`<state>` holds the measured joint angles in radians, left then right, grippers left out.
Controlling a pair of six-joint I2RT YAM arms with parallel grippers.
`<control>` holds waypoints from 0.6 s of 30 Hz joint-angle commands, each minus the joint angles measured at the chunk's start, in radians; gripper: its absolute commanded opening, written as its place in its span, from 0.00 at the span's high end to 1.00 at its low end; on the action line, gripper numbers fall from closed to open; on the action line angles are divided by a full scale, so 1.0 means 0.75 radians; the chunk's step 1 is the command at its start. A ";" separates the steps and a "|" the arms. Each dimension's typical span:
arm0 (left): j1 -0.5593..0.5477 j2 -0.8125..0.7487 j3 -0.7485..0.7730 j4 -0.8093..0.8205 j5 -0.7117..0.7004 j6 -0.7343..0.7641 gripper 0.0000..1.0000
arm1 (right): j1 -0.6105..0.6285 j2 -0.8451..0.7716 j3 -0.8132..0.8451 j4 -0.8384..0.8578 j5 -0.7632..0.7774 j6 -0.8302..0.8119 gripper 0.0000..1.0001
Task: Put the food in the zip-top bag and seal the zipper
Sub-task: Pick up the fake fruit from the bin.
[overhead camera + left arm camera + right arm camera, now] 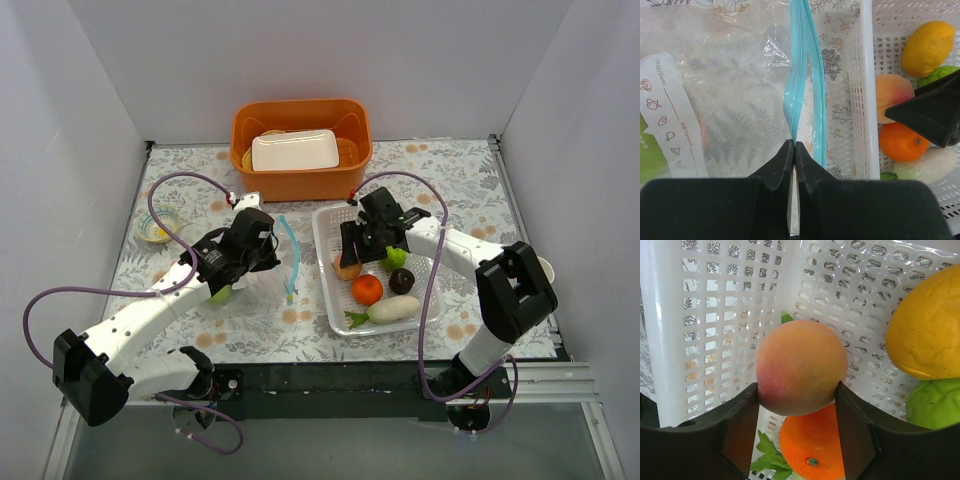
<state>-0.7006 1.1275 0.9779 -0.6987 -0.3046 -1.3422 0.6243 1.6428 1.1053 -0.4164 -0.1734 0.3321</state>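
The clear zip-top bag (pixel 725 85) is partly lifted left of the white mesh basket (pixel 865 75). My left gripper (pixel 794 145) is shut on the middle of one side of its blue-teal zipper (pixel 799 75). From above, that gripper (pixel 272 258) sits over the bag (pixel 245 298), with something green (pixel 220 294) showing under the arm. My right gripper (pixel 797 395) is down in the basket (pixel 715 315), both fingers pressed against the sides of the peach (pixel 801 365). Around it lie the orange (pixel 812 445), yellow mango (pixel 927 335), green apple (pixel 935 402), dark purple fruit (pixel 402 281) and white radish (pixel 392 309).
An orange bin (pixel 300 170) holding a white tray stands at the back centre. A small glass dish (pixel 158 230) sits at the far left of the floral mat, and a white cup (pixel 546 268) sits behind the right arm. White walls close in the table on three sides.
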 commanded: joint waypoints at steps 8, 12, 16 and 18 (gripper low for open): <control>-0.001 -0.043 0.017 0.040 -0.001 0.010 1.00 | 0.008 -0.170 0.075 0.009 -0.010 0.064 0.59; -0.001 -0.033 0.028 0.028 -0.007 0.018 1.00 | 0.008 -0.235 0.046 0.076 -0.071 0.136 0.59; -0.001 -0.037 0.024 0.025 -0.005 0.012 1.00 | 0.018 -0.307 0.019 0.164 -0.129 0.207 0.60; -0.001 -0.047 0.021 0.032 -0.001 0.010 1.00 | 0.029 -0.321 0.017 0.207 -0.151 0.236 0.60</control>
<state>-0.7006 1.1275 0.9779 -0.6872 -0.3042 -1.3415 0.6285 1.4525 1.1160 -0.3683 -0.2245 0.4438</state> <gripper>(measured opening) 0.014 0.633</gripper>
